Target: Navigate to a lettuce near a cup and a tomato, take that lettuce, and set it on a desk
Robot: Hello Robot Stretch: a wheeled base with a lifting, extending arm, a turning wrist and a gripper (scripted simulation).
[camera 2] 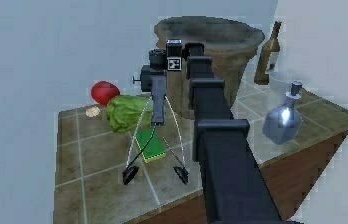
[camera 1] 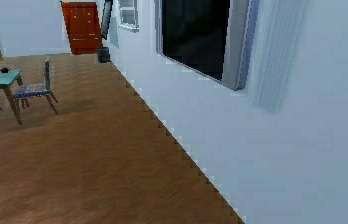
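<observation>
One offset governed the coming move: the lettuce (camera 2: 128, 113) lay on the tiled counter (camera 2: 82, 155) a little toward the arm side view's left of the tool (camera 2: 156, 175). It was a pale green lump level with the tool's dark body. A separate darker green sponge lay below it and to the right, between the two thin fingers (camera 2: 130, 175). The sponge's long axis appeared to slant from upper left to lower right, roughly following the line of the arm (camera 2: 222, 150). A red tomato (camera 2: 104, 93) sat just beside the lettuce on its far left side, and a large brown pot (camera 2: 210, 45) stood behind the tool. Because the lettuce rested on the counter and the fingers were spread open, I could tell that the tool held nothing. In my judgement, any correction would be a small shift toward the view's left, keeping clear of the tomato.
</observation>
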